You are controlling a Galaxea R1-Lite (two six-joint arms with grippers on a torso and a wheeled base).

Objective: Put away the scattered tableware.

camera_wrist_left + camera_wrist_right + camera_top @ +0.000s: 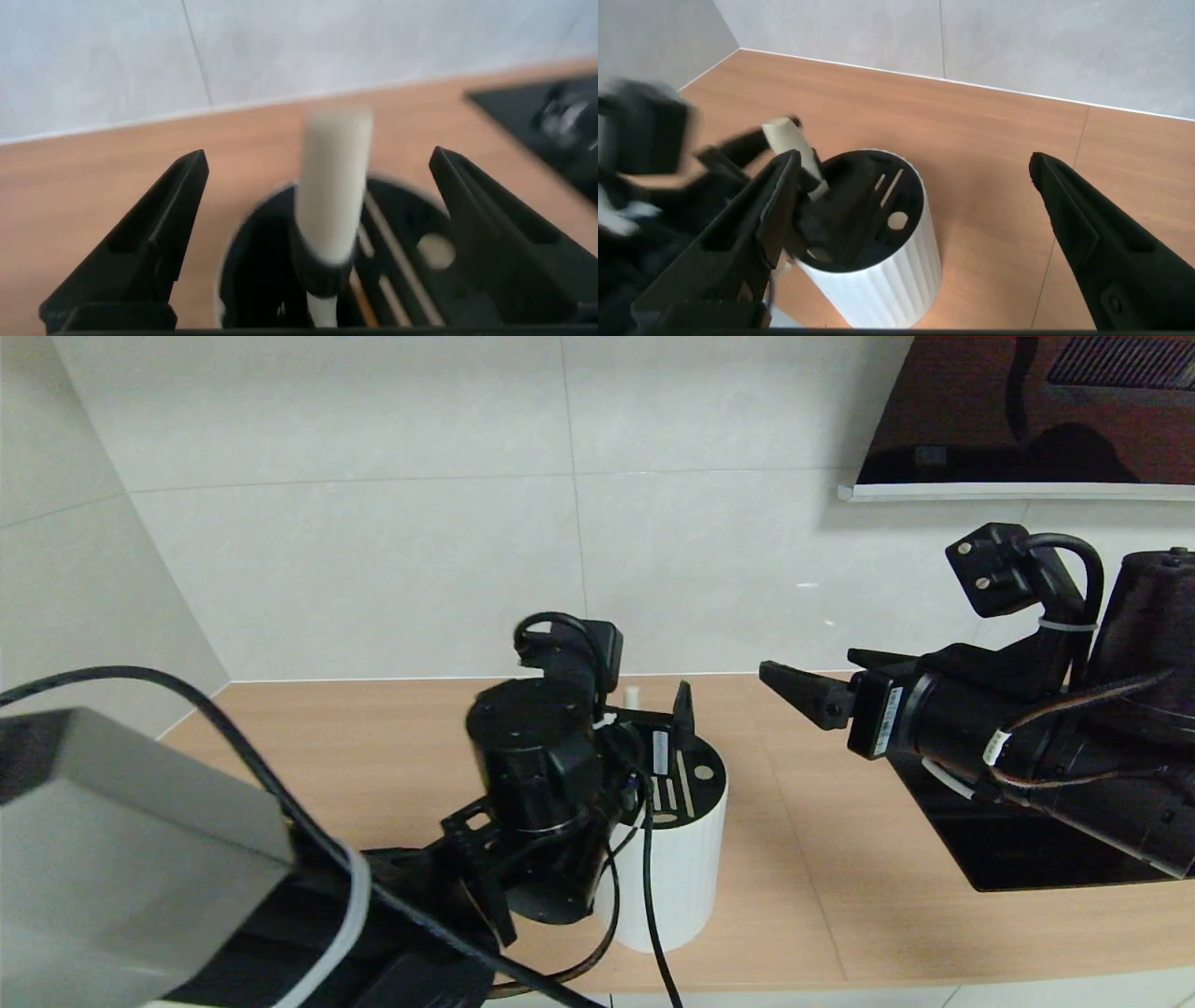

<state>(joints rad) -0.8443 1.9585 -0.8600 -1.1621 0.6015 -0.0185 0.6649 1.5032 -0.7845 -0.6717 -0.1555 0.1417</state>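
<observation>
1. Left arm [537, 756] hangs over the white holder [686, 868] on the counter [373, 747], lined up with its slots.
2. Left gripper [318, 161] stands wide around the cream-handled utensil [332, 177], which is seated in the holder and not gripped.
3. Right gripper [915, 163] gapes empty, off aside, probably to leave room.

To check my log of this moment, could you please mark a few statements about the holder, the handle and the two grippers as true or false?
1. The white holder stands on the wooden counter. True.
2. A cream handle sticks up out of the holder's black top. True.
3. The fingers of the left gripper clamp the handle. False: they stand apart on either side, not touching it.
4. The right gripper holds a spoon. False: it is open and empty.
</observation>
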